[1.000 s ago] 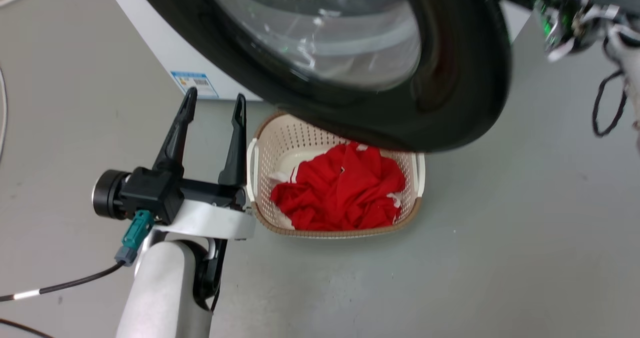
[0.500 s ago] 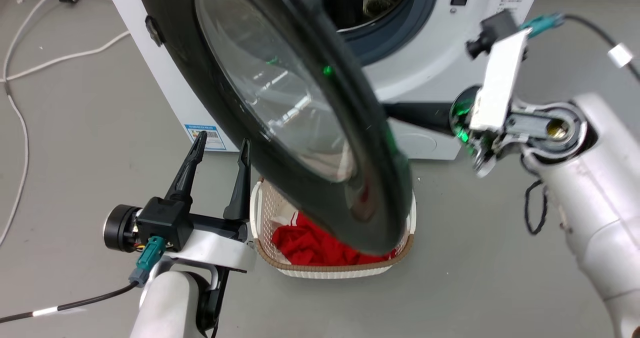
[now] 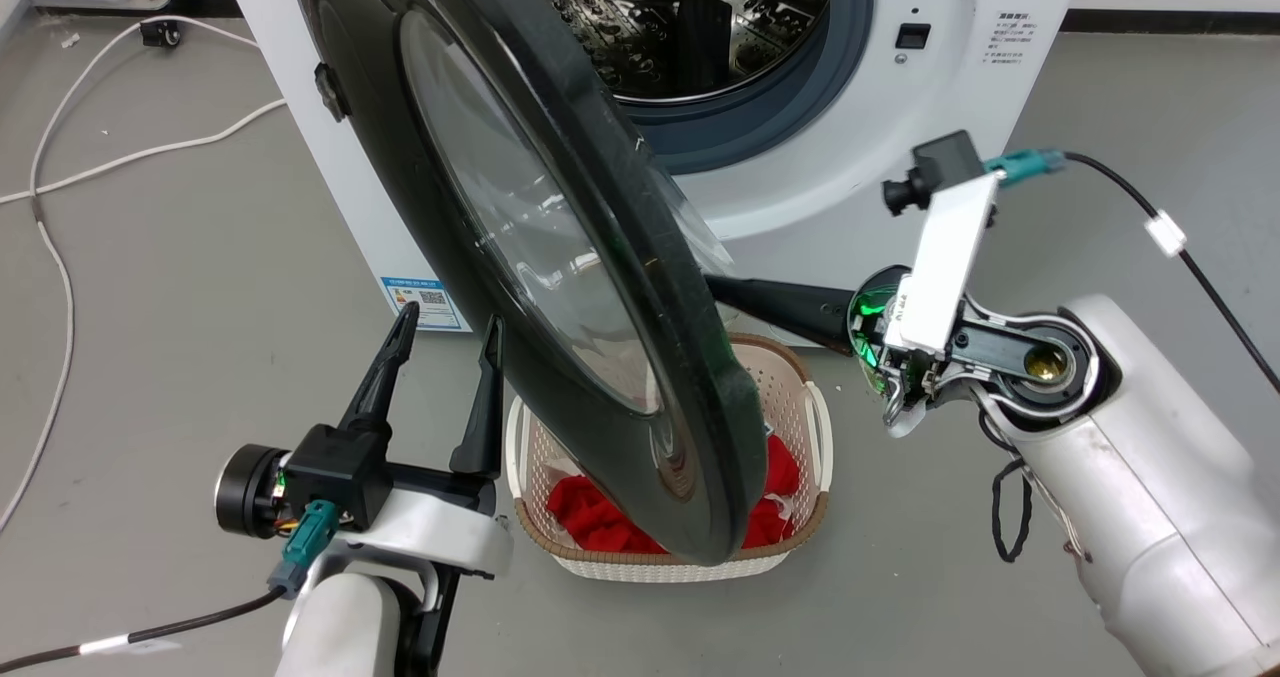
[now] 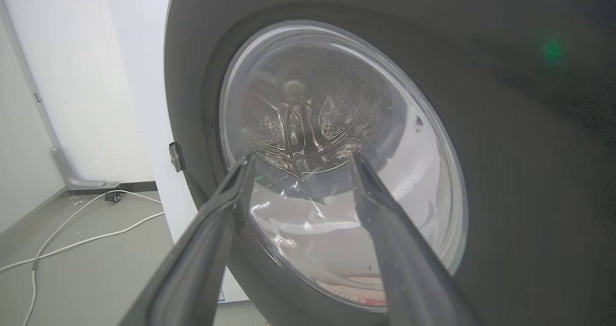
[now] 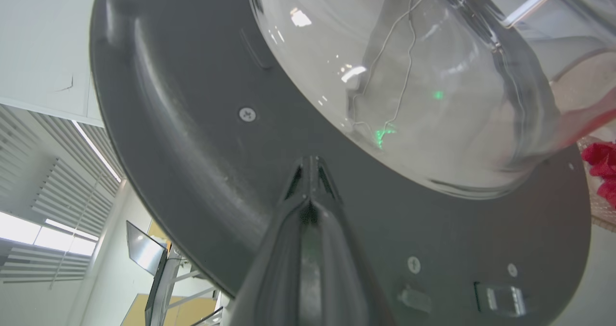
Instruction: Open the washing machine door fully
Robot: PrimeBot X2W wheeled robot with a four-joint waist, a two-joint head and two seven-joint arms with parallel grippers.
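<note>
Right gripper [image 5: 310, 172] is holding its two dark fingers pressed together with nothing between them. The tips are sitting against the dark inner face of the washing machine door [image 3: 640, 257], just beside the bulge of the glass window [image 5: 409, 90]. Whether they are truly touching the plastic is hard to tell. In the head view this arm is reaching in from the right, and its fingers are passing behind the door's edge.

Left gripper [image 3: 448, 319] is hanging at the near left with its fingers spread and empty. It is pointing toward the door's outer face without touching it, and from its wrist camera the two fingers are framing the glass.

The door is standing partly open, angled out from the white washing machine [image 3: 850, 187] toward the near side. It is attached along its far left edge, and its free edge is hanging over the basket [image 3: 815, 427]. The drum opening [image 3: 690, 27] is lying exposed behind it on the far side, ringed by a grey gasket [image 3: 800, 107].

The basket is sitting on the grey floor [image 3: 200, 357] just in front of the machine, between the two arms. Red cloth [image 3: 590, 517] is lying in it, partly hidden by the door's rim. A white cable [image 3: 68, 297] is trailing across the floor at the far left.
</note>
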